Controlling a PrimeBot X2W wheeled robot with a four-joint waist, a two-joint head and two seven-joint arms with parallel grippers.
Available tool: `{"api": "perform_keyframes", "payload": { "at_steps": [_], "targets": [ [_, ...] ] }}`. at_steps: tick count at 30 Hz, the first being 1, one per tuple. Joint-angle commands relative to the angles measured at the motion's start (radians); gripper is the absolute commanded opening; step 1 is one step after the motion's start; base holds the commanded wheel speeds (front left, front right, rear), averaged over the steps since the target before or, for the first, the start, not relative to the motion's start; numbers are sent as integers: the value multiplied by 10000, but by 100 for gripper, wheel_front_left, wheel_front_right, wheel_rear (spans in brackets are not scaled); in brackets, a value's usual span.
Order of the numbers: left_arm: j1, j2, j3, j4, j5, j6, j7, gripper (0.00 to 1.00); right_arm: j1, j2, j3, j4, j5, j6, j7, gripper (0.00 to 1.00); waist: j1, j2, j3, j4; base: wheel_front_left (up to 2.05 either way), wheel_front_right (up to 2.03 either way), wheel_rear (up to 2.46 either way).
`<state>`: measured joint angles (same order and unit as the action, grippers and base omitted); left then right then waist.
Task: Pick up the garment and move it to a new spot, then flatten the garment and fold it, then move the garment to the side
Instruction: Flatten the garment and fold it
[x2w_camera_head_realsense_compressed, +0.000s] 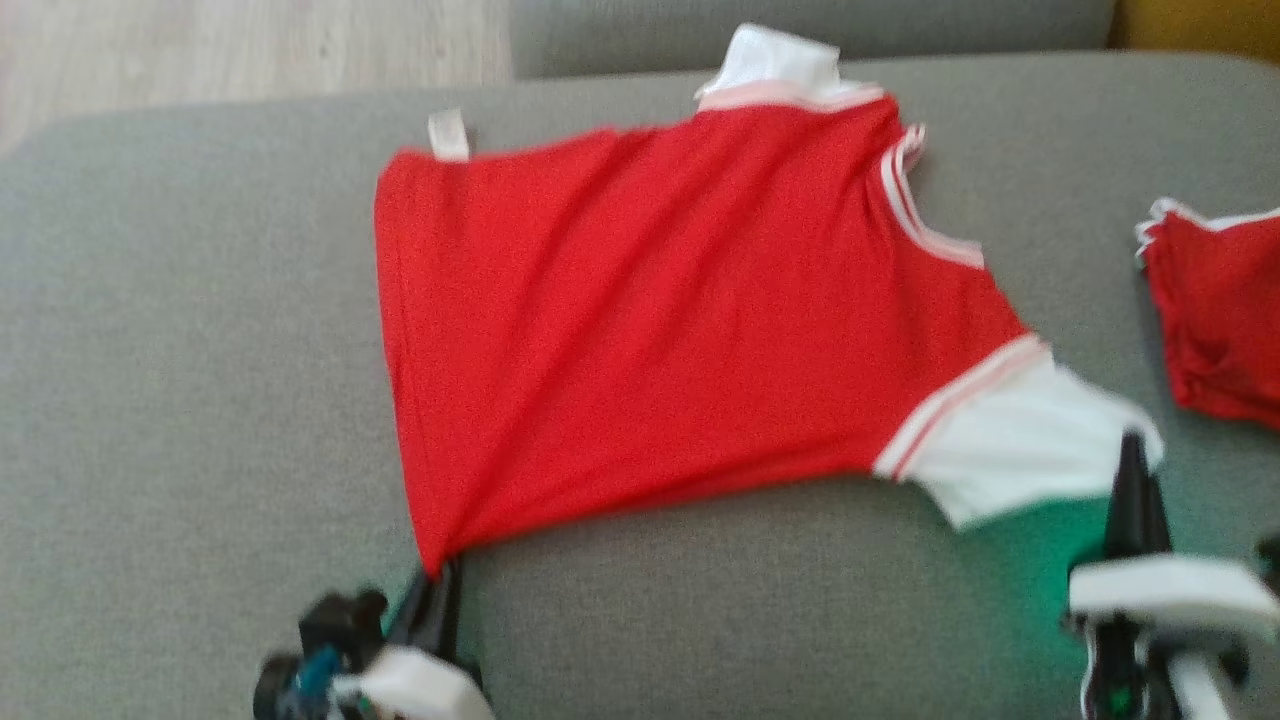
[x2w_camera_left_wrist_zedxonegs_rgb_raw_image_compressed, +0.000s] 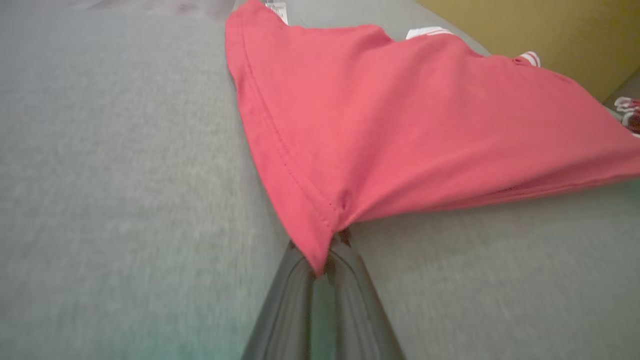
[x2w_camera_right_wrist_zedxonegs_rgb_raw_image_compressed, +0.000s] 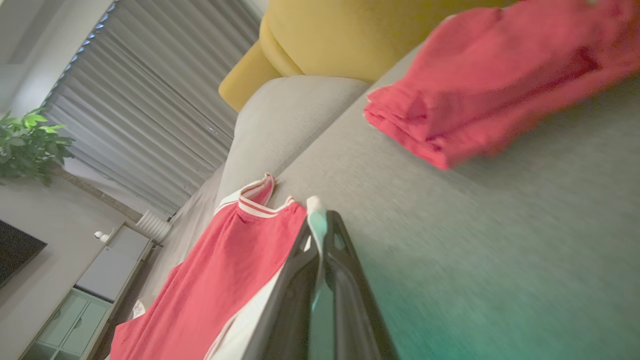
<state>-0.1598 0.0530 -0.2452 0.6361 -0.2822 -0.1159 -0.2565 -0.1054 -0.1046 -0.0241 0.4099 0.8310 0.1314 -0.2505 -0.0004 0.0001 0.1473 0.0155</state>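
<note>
Head cam: high, facing steeply down on sofa seat (x2w_camera_head_realsense_compressed: 200, 400), mid-range. Left wrist cam: low, skimming seat, close on red shirt (x2w_camera_head_realsense_compressed: 650, 320) hem. Right wrist cam: low, rolled, facing sofa back (x2w_camera_right_wrist_zedxonegs_rgb_raw_image_compressed: 285, 120). All share shirt; head and right wrist share folded red garment (x2w_camera_head_realsense_compressed: 1220, 320).

The shirt (x2w_camera_head_realsense_compressed: 650, 320) lies spread across the middle of the sofa seat (x2w_camera_head_realsense_compressed: 180, 400), hem to the left, collar at the far right. The left pincer (x2w_camera_head_realsense_compressed: 438, 578) is closed on the hem's near corner, and the right pincer (x2w_camera_head_realsense_compressed: 1133, 450) on the near sleeve's edge. A folded garment (x2w_camera_head_realsense_compressed: 1220, 310) lies further right on the seat, apart from the shirt. The backrest (x2w_camera_head_realsense_compressed: 800, 30) shows only at the far right corner.
</note>
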Motion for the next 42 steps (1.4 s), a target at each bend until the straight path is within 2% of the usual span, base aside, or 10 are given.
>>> {"api": "perform_keyframes", "payload": {
  "at_steps": [1,11,16,26,42],
  "targets": [
    [208,67,192,-135,-9,-74,-52,0,264,4,82,-239,106,-7,-98,0,4,-1,-546,-9,0,0,0],
    [1293,16,151,-156,103,-139,-53,0,2234,206,-251,-822,4,-7,-110,0,4,-1,-1349,22,0,0,0],
    [1368,30,-185,-450,137,-144,-53,0,2293,283,-228,-1372,23,-7,-111,0,4,-1,-1306,30,0,0,0],
    [147,34,-483,-1039,-214,-146,-53,0,204,391,-54,-1297,-186,-7,-33,0,4,-1,-624,447,0,0,0],
    [-1664,-21,-817,-357,-1101,-147,-53,0,-3200,162,-372,1329,-1401,-7,-25,0,4,-1,490,982,0,0,0]
  ]
}}
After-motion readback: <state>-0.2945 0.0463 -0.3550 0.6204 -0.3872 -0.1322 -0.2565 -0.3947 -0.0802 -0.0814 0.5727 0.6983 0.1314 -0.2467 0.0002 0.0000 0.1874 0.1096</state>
